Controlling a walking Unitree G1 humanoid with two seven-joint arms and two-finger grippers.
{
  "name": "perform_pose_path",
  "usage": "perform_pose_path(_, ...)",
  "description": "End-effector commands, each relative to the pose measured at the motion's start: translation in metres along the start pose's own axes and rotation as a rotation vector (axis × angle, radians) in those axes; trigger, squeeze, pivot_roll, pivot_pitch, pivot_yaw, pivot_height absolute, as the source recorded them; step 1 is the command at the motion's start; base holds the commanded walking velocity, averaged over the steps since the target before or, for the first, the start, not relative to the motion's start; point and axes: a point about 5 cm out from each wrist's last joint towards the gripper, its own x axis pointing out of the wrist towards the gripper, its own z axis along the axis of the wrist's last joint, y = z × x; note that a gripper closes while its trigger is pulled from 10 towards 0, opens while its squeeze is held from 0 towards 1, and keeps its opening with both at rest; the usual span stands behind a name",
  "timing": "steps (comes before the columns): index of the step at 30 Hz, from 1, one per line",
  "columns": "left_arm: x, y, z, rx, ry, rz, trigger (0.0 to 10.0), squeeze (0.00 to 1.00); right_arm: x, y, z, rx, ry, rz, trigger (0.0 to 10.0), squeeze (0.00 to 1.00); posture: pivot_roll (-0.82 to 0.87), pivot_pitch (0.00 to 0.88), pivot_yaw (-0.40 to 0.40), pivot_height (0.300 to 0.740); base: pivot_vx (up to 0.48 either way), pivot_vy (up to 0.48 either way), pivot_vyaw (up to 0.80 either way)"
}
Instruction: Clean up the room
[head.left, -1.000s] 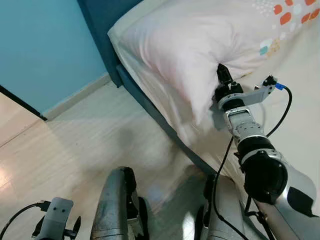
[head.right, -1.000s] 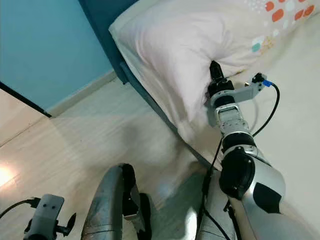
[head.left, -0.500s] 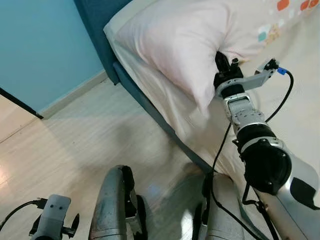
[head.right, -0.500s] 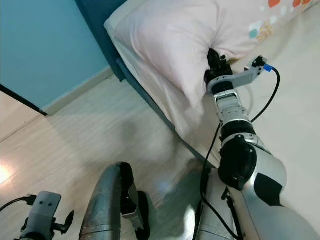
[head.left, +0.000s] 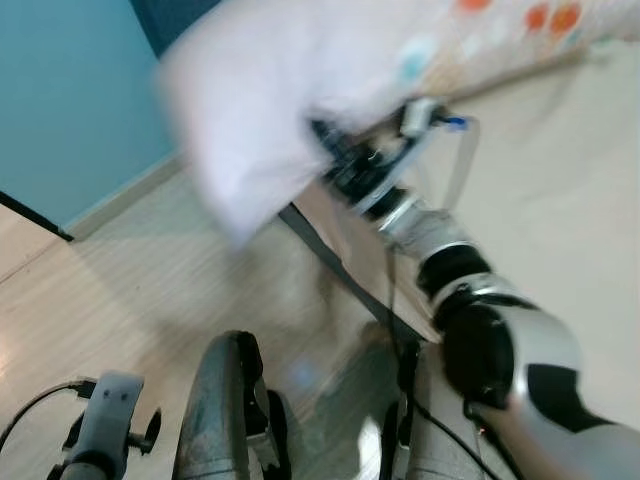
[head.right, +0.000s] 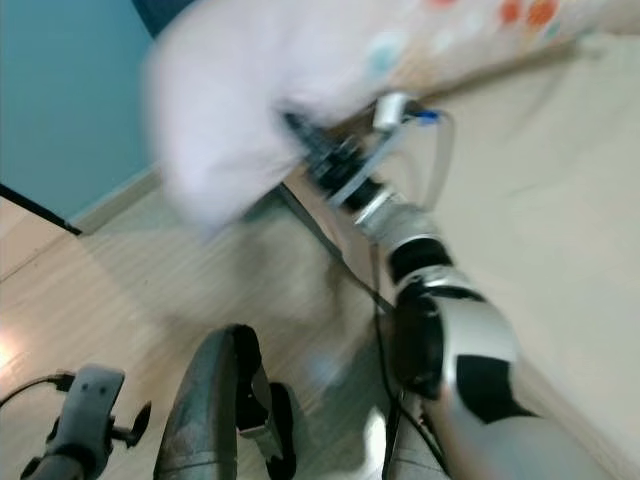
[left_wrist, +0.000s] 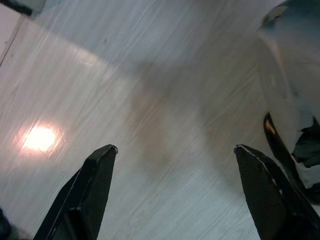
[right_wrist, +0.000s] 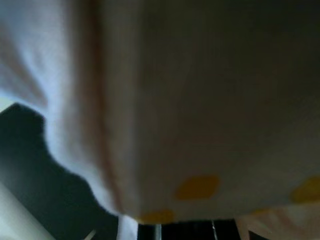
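Pale wood flooring (head.left: 150, 290) ran beside a bed (head.left: 560, 190) with a cream sheet, and a teal wall (head.left: 70, 90) stood behind. Against this the pink pillow (head.left: 270, 110) hung blurred and lifted off the bed's edge, bunched around the tips of the right gripper (head.left: 335, 160); half a second earlier it had lain flat on the mattress with the gripper pushed in beneath its corner. The pillow now reached out past the gripper toward the floor side, its loose end drooping below the fingers. The fingers themselves were buried in the fabric (whether they pinched it or merely carried it could not be told). From the right wrist, the pillow's pale cloth with orange dots (right_wrist: 197, 186) pressed close in front of the camera. The right arm had swung leftward and upward since the earlier frame, its elbow now nearer the robot's body. Just behind the gripper lay the cream sheet (head.left: 520, 30). Down low, the left gripper (left_wrist: 175, 165) hung idle over the floor with its black fingers (left_wrist: 95, 185) spread wide apart, nothing between them, close beside the robot's silver leg (head.left: 225, 410).
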Motion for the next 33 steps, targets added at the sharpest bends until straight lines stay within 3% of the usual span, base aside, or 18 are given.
perform_pose_path(1,-0.008,-0.002,-0.025,-0.015,0.104,0.005,10.0,0.00,-0.008,0.002,-0.035,0.129,0.145,0.101,0.0,0.00,0.31,0.499,0.015,0.506,0.000,0.000,0.00)
perform_pose_path(3,-0.006,-0.004,-0.024,-0.018,0.102,0.005,10.0,0.00,-0.014,0.003,-0.046,0.170,0.184,0.111,0.0,0.00,0.30,0.486,0.012,0.506,0.000,0.000,0.00)
perform_pose_path(5,-0.003,-0.006,-0.024,-0.025,0.101,0.004,10.0,0.00,-0.034,0.006,-0.064,0.212,0.257,0.086,0.0,0.00,0.29,0.476,0.009,0.506,0.000,0.000,0.00)
perform_pose_path(7,-0.003,-0.006,-0.024,-0.025,0.101,0.004,10.0,0.00,-0.034,0.006,-0.064,0.212,0.257,0.086,0.0,0.00,0.29,0.476,0.009,0.506,0.000,0.000,0.00)
perform_pose_path(8,0.001,-0.010,-0.023,-0.040,0.098,0.002,10.0,0.00,-0.073,-0.004,-0.067,0.120,0.294,-0.113,0.0,0.00,0.27,0.446,0.002,0.506,0.000,0.000,0.00)
perform_pose_path(10,0.001,-0.010,-0.023,-0.040,0.098,0.002,10.0,0.00,-0.073,-0.004,-0.067,0.120,0.294,-0.113,0.0,0.00,0.27,0.446,0.002,0.506,0.000,0.000,0.00)
perform_pose_path(13,0.003,-0.013,-0.022,-0.049,0.097,0.001,10.0,0.00,-0.098,-0.010,-0.060,0.035,0.271,-0.272,0.0,0.00,0.27,0.440,0.000,0.506,0.000,0.000,0.00)
perform_pose_path(15,0.008,-0.020,-0.017,-0.096,0.077,-0.026,10.0,0.00,-0.134,-0.009,-0.025,-0.153,0.119,-0.586,0.0,0.00,0.25,0.414,-0.004,0.506,0.000,0.000,0.00)
perform_pose_path(16,0.008,-0.020,-0.017,-0.096,0.077,-0.026,10.0,0.00,-0.134,-0.009,-0.025,-0.153,0.119,-0.586,0.0,0.00,0.25,0.414,-0.004,0.506,0.000,0.000,0.00)
perform_pose_path(17,0.013,-0.027,-0.009,-0.161,0.041,-0.067,10.0,0.00,-0.169,0.000,0.007,-0.287,-0.047,-0.874,0.0,0.00,0.25,0.405,-0.004,0.506,0.000,0.000,0.00)
perform_pose_path(19,0.016,-0.030,-0.002,-0.194,0.016,-0.094,10.0,0.00,-0.183,0.008,0.022,-0.355,-0.152,-0.974,0.0,0.00,0.24,0.391,-0.004,0.506,0.000,0.000,0.00)
perform_pose_path(20,0.016,-0.030,-0.002,-0.194,0.016,-0.094,10.0,0.00,-0.183,0.008,0.022,-0.355,-0.152,-0.974,0.0,0.00,0.24,0.391,-0.004,0.506,0.000,0.000,0.00)
perform_pose_path(22,0.023,-0.033,0.010,-0.242,-0.028,-0.128,10.0,0.00,-0.206,0.026,0.043,-0.443,-0.339,-1.097,0.0,0.00,0.24,0.364,-0.003,0.506,0.000,0.000,0.00)
perform_pose_path(24,0.023,-0.033,0.010,-0.242,-0.028,-0.128,10.0,0.00,-0.206,0.026,0.043,-0.443,-0.339,-1.097,0.0,0.00,0.24,0.364,-0.003,0.506,0.000,0.000,0.00)
perform_pose_path(26,0.034,-0.034,0.026,-0.290,-0.076,-0.152,10.0,0.00,-0.239,0.052,0.059,-0.523,-0.551,-1.238,0.0,0.00,0.22,0.328,-0.005,0.506,0.000,0.000,0.00)
perform_pose_path(27,0.034,-0.034,0.026,-0.290,-0.076,-0.152,10.0,0.00,-0.239,0.052,0.059,-0.523,-0.551,-1.238,0.0,0.00,0.22,0.328,-0.005,0.506,0.000,0.000,0.00)
perform_pose_path(30,0.047,-0.035,0.041,-0.351,-0.120,-0.169,10.0,0.00,-0.281,0.083,0.071,-0.622,-0.764,-1.466,0.0,0.00,0.20,0.288,-0.008,0.506,0.000,0.000,0.00)
perform_pose_path(33,0.051,-0.038,0.046,-0.372,-0.133,-0.182,10.0,0.00,-0.291,0.094,0.078,-0.660,-0.840,-1.523,0.0,0.00,0.20,0.270,-0.011,0.506,0.000,0.000,0.00)
